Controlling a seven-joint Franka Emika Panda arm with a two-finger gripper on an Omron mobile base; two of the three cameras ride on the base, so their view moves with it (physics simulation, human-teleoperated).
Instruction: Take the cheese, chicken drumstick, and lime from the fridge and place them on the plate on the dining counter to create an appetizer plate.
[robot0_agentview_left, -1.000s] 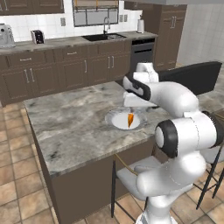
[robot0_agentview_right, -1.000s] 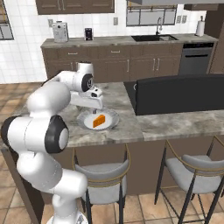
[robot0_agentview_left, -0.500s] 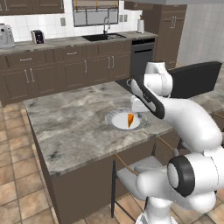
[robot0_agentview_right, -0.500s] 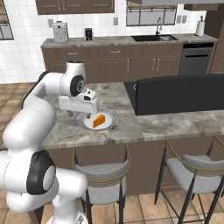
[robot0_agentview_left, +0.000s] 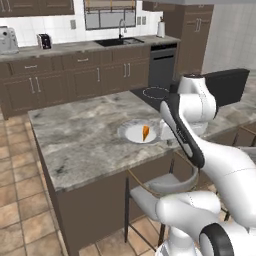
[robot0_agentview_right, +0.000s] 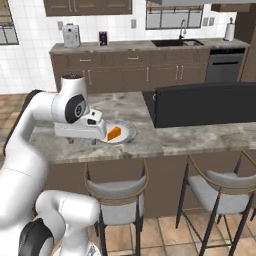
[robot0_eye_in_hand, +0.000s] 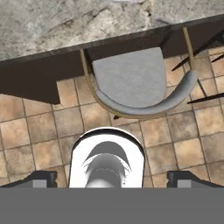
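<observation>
The cheese (robot0_agentview_left: 145, 132) (robot0_agentview_right: 114, 133), an orange wedge, lies on the round white plate (robot0_agentview_left: 131, 132) (robot0_agentview_right: 128, 131) on the marbled dining counter (robot0_agentview_left: 80, 145) (robot0_agentview_right: 165, 140). In the right base view my gripper (robot0_agentview_right: 82, 141) hangs just left of the plate by the counter's near edge, pointing down. In the hand view my gripper (robot0_eye_in_hand: 113, 179) is open, its tips wide apart with nothing between them, above a stool and the tiled floor. The fridge, the chicken drumstick and the lime are out of view.
Grey-seated stools (robot0_agentview_right: 117, 192) (robot0_agentview_right: 220, 185) (robot0_eye_in_hand: 131, 78) stand along the counter's near side. A black block (robot0_agentview_right: 200, 102) sits on the right part of the dining counter. The dark-cabinet sink counter (robot0_agentview_left: 90, 50) runs along the back wall, across tiled floor (robot0_agentview_left: 20, 200).
The arm has swung and the hand has drawn back from over the plate toward the counter's near edge. The cheese stays on the plate. The jaws stay open.
</observation>
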